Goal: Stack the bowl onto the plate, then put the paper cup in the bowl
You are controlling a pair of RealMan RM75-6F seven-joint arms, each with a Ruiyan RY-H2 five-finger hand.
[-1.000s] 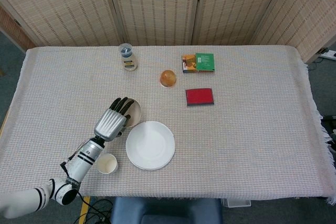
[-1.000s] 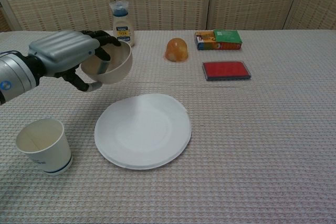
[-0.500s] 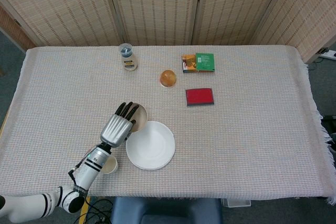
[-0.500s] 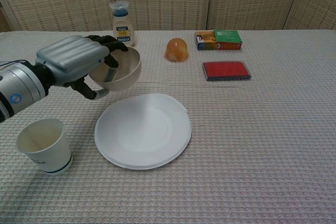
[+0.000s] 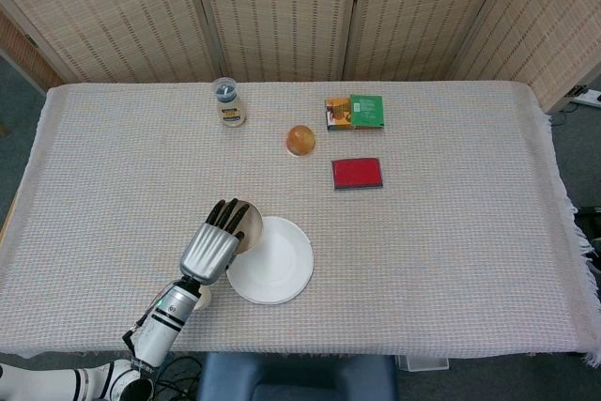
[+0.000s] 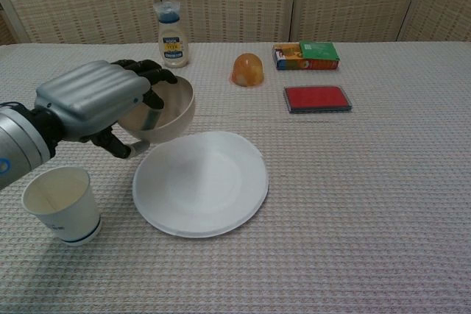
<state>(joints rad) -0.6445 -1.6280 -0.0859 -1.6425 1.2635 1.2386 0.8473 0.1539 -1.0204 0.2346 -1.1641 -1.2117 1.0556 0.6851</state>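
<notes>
**Bowl carried toward plate, not yet over centre**

Over the last sec: bowl [image 6: 158,112] shifted from further back on the table toward the near-left edge of the plate [image 6: 213,189], at about the same height. Now overlapping the plate's left rim in head view; in chest view hanging just behind & left of the plate, tilted, opening partly toward camera. Seemingly off the cloth, though contact w/ the rim can't be ruled out. Means step 1 well under way but unfinished: needs more travel right, levelling, then lowering onto the plate centre.

Left hand [image 6: 92,101] clamped on the bowl: dark fingers [image 6: 151,75] hooked over the far-left rim & into the inside, thumb underneath/outside. Back of hand facing up, forearm coming in from the lower left, wrist roughly level. Hand now closer to the near table edge than before, covering part of the cup in head view.

Right hand not visible in either view.

Paper cup [image 6: 60,205] upright on the cloth, near-left corner, left of the plate, untouched; step 2 pending.

Risk, as a guess: tilted bowl set on the rim could tip the plate or slide off.

Elsewhere: bottle [image 6: 171,34], orange dome [image 6: 248,70], green box [image 6: 306,55], red case [image 6: 317,98] at the back, well apart from the work.
</notes>
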